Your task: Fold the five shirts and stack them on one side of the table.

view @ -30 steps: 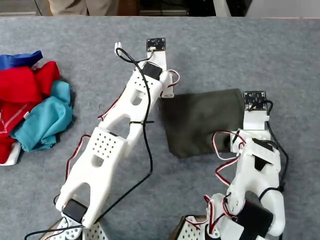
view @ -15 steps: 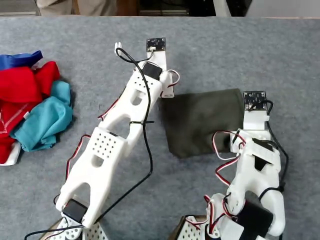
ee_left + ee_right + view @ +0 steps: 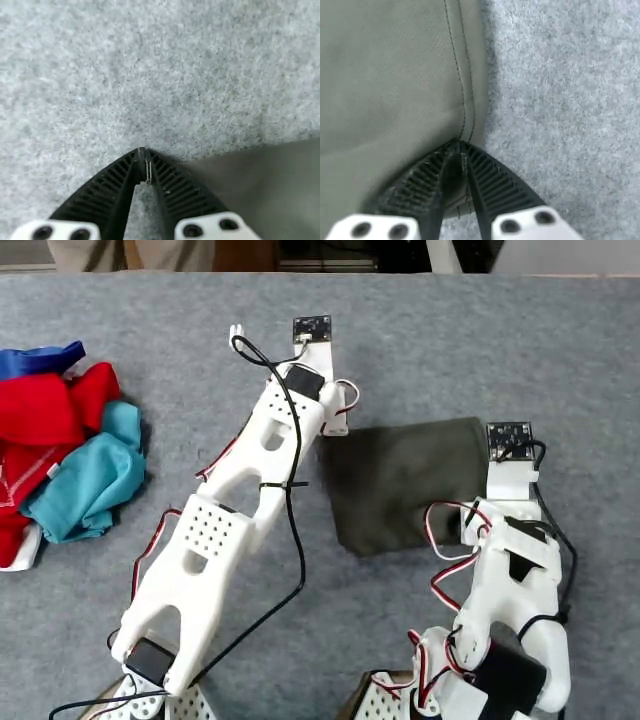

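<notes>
The left gripper (image 3: 144, 155) has its fingers pressed together on the grey table (image 3: 150, 75). The dark green shirt (image 3: 270, 185) lies just beside them. The right gripper (image 3: 461, 146) has its fingers pressed together too, with the tips at the shirt's stitched edge.

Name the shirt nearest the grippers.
The olive shirt, folded flat, left gripper and right gripper at its edges; red shirt, teal shirt and blue shirt lie heaped far left.

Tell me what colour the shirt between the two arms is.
The shirt is dark olive green, seen best in the high view.
</notes>
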Robot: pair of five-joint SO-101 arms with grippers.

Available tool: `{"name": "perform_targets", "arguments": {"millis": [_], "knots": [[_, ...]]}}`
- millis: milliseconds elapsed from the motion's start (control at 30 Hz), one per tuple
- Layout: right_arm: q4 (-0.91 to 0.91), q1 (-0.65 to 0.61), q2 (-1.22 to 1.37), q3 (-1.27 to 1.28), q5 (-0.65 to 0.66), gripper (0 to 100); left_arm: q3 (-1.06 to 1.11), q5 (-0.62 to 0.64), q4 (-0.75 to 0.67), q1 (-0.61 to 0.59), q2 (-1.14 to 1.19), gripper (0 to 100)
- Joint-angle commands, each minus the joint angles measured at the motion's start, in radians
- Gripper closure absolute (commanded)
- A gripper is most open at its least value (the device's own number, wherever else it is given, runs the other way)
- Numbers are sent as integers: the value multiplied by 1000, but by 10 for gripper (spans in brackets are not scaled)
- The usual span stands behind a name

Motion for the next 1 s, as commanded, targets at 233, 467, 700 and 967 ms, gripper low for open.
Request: {"name": "perform_targets", "arguments": {"millis": [233,467,700,967], "knots": [[-18,-24,2,-2,8,991,-55,5,-5,-9,-16,981],[-18,-24,2,-2,8,991,-55,5,-5,-11,-16,981],[-18,-24,2,-2,8,991,-55,8,-5,-12,-16,981],[-14,-24,-2,-4,2,990,-52,-2,9,-12,-18,981]]}}
